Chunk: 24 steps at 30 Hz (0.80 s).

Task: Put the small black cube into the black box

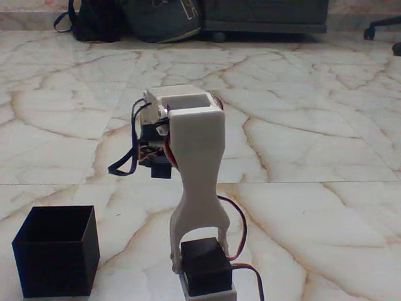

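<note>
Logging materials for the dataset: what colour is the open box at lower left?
Matte black, plain sides: the black box, seen in the fixed view.

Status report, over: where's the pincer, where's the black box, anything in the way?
Pincer hidden behind white arm, state unknown. Black box open-topped, lower left on marble floor. Small black cube not sighted. Nothing around box.

We see open marble floor (313, 157) from twelve to four o'clock of the arm (197, 157); the black box (56, 251) blocks eight o'clock, bags (135, 19) beyond.
</note>
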Available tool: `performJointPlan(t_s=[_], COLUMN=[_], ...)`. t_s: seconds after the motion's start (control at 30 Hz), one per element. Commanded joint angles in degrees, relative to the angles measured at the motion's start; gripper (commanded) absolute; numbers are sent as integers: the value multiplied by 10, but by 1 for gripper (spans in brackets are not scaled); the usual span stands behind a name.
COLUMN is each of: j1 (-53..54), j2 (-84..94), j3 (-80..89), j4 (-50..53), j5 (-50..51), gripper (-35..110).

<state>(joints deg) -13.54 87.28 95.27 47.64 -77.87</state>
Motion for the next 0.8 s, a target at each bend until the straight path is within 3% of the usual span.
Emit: performJointPlan(t_s=[0.0, 0.27, 0.53, 0.77], j1=[-35, -140, -263, -294], j2=[36, 32, 9, -54], j3=[-3, 20, 25, 33], j4=[-19, -62, -89, -120], j5=[35, 75, 180, 226], gripper=[1, 1, 1, 1])
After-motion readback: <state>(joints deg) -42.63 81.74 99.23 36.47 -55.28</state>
